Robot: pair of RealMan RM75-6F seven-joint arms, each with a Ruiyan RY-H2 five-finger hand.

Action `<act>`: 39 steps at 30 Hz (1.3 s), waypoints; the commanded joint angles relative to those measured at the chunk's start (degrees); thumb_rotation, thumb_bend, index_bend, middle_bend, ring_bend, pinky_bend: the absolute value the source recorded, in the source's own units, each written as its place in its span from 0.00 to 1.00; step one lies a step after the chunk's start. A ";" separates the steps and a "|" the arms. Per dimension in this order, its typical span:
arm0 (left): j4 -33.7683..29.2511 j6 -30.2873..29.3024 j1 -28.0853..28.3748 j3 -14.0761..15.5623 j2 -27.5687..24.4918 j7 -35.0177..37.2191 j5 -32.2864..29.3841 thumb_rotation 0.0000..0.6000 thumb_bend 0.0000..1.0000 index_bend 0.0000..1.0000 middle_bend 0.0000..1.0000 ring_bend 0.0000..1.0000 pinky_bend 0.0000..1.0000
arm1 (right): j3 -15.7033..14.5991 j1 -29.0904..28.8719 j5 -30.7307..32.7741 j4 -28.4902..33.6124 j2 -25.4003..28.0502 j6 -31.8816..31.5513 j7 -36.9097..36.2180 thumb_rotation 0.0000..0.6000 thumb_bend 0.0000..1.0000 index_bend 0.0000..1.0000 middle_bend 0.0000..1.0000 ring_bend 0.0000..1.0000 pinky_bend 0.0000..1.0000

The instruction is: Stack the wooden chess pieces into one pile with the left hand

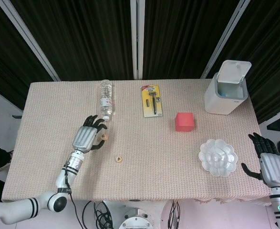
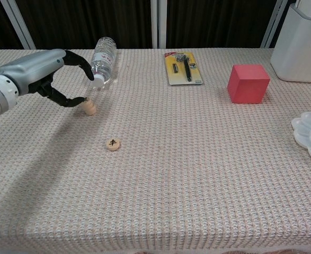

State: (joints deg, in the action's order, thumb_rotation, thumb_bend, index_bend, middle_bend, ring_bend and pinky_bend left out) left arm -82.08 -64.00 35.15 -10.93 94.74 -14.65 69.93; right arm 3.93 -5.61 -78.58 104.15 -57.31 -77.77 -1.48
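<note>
I see the left hand (image 2: pixel 36 76) with fingers spread, thumb tip touching the small stack (image 2: pixel 89 107); one loose piece (image 2: pixel 112 144) lies nearer; right hand (image 1: pixel 269 162) is open, holding nothing

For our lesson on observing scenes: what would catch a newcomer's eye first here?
Likely the bright red cube standing at the table's far right side, beside the white lidded bin. Next, the silver-and-black left hand at the small stack of round wooden chess pieces, with one lone wooden chess disc lying nearer the front edge.

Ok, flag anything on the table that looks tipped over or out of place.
The water bottle lies on its side near the far edge, cap toward the left robot hand. One chess piece sits apart from the small stack.
</note>
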 commanded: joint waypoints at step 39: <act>8.29 1.22 -1.09 10.03 5.54 3.83 17.31 1.00 0.28 0.34 0.16 0.00 0.00 | 0.27 0.73 -0.64 -0.02 0.27 -1.57 -1.00 1.00 0.24 0.00 0.00 0.00 0.00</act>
State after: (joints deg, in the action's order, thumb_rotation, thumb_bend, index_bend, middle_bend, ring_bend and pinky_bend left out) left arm -73.69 -62.95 34.04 -0.88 100.35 -10.80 87.38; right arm 4.21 -4.88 -79.21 104.12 -57.04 -79.35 -2.48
